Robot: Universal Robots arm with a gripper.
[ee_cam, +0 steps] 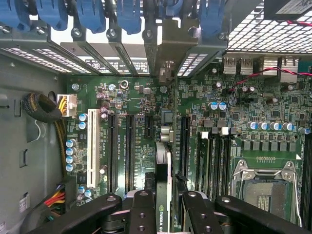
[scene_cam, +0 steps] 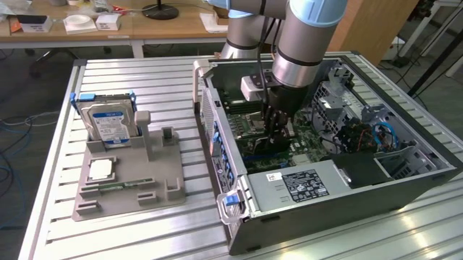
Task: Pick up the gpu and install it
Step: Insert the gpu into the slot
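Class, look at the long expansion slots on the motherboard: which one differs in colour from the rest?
The white slot, beside the column of small capacitors. The other long slots are black, including the one beneath the gpu.

Gpu [ee_cam: 163,185] edge-on, its faces hidden between claw [ee_cam: 163,214] fingers.

A silver hard drive [scene_cam: 108,123] stands upright in a grey holder [scene_cam: 130,187].

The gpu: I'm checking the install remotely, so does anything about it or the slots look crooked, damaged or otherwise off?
Nothing stands out. The gpu sits edge-on between the fingers, parallel with the motherboard slots, its bracket end toward the case's rear openings. No bent parts or loose pieces show. Whether it is fully seated cannot be told.
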